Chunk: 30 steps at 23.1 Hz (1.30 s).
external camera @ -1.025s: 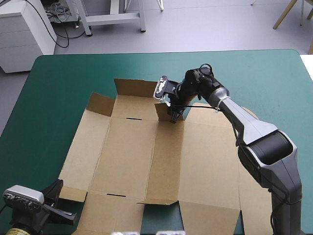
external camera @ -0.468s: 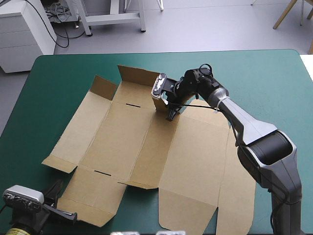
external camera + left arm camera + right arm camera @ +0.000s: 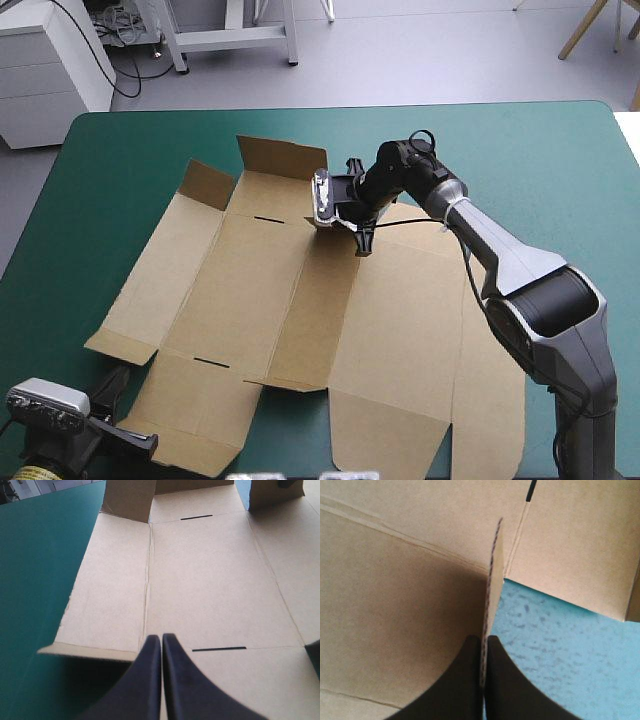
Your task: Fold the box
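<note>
One small far-edge flap point(image 3: 496, 580) is all your right gripper point(image 3: 483, 642) pinches, so yanking could tear the box point(image 3: 270, 290). Your left gripper point(image 3: 161, 639) is closed, holding nothing.

Bright overhead light. Flat brown cardboard box point(image 3: 290, 290) casts soft shadows on teal-green worktop point(image 3: 560, 170), darkest beside upright flap point(image 3: 495, 580).

The right gripper point(image 3: 483, 645) has its black fingers pressed almost together on the thin edge of an upright flap point(image 3: 493, 575) of the brown box point(image 3: 395, 595). On one side of the flap lies creased board. On the other, bare teal-green cover point(image 3: 560, 645) shows. A dark slot point(image 3: 532, 490) lies farther ahead.
</note>
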Each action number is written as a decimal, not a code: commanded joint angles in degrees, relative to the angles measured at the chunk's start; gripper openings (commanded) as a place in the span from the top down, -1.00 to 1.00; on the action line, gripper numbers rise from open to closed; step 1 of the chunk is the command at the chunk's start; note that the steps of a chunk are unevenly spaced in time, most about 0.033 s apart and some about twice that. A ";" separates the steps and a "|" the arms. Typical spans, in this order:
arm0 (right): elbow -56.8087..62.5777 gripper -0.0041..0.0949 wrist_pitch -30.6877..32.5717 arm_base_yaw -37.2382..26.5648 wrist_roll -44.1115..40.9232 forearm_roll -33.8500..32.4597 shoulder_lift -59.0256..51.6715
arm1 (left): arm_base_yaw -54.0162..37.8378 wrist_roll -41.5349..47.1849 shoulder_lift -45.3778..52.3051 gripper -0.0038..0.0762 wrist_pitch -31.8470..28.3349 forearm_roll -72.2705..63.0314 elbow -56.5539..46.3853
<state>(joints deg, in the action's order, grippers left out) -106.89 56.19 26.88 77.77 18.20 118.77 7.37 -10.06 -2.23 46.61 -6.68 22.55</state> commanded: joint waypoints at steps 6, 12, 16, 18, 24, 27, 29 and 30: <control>-1.85 0.96 3.70 -0.16 7.66 2.69 -3.48 | 0.45 0.42 -0.96 0.93 -4.08 -0.42 2.03; -1.85 0.96 4.77 -0.16 13.23 3.23 -3.48 | 0.45 0.42 -0.96 0.93 -4.08 -0.42 2.03; -1.85 0.96 5.78 -0.16 14.25 3.31 -3.48 | 0.45 0.42 -0.96 0.93 -4.08 -0.42 2.03; -1.85 0.96 6.15 -0.16 15.13 3.50 -3.48 | 0.45 0.42 -0.96 0.93 -4.08 -0.42 2.03; -1.85 0.96 4.56 -0.16 15.03 9.00 -3.48 | 0.45 0.42 -0.96 0.93 -4.08 -0.42 2.03; -1.85 0.95 3.19 -0.16 13.76 9.88 -3.48 | 0.45 0.42 -0.96 0.93 -4.18 -0.42 2.03; -1.85 0.90 2.77 -0.16 11.48 9.33 -3.48 | 0.45 0.42 -0.96 0.93 -4.18 -0.42 2.03; -1.85 0.84 2.77 -0.16 10.42 9.20 -3.48 | 0.45 0.42 -0.96 0.93 -4.18 -0.42 2.03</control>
<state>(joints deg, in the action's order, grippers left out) -106.89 60.57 26.88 90.54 25.23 118.77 7.37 -10.06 -2.23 46.62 -6.68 22.55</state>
